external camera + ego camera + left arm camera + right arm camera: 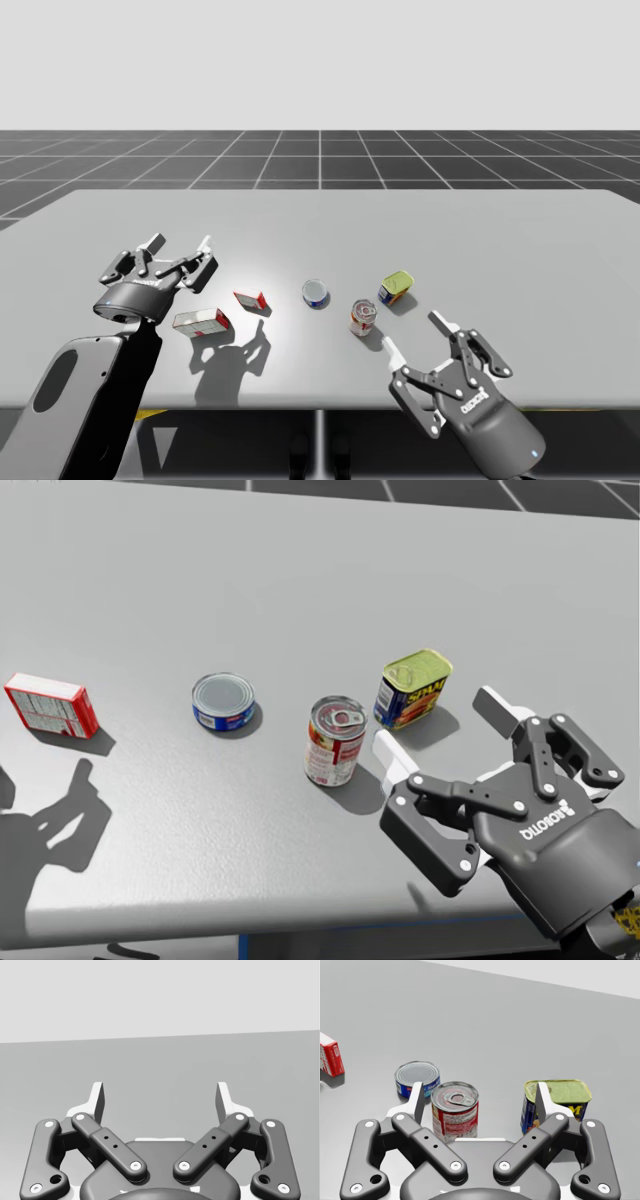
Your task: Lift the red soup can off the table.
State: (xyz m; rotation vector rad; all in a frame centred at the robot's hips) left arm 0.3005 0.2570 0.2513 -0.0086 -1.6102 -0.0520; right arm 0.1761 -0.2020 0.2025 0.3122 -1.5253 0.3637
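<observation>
Near the table's front edge, right of centre, the red soup can [362,317] stands upright on the table [450,230]. Its long axis is vertical and its pull-tab lid faces up.

The right gripper [440,730] hovers just short of the can, toward the front-right corner. Its fingers are spread wide and hold nothing. In the right wrist view the can sits ahead of the gripper, off-centre and close to one finger; a yellow-lidded tin [556,1101] stands behind the other finger.

The left gripper [180,243] is also spread and empty, well apart near the left edge.

Step judged: approach, no grasp yet. The next move calls for centring the can between the fingers, advancing clear of the tin, closing on the can's side wall, then raising it.
</observation>
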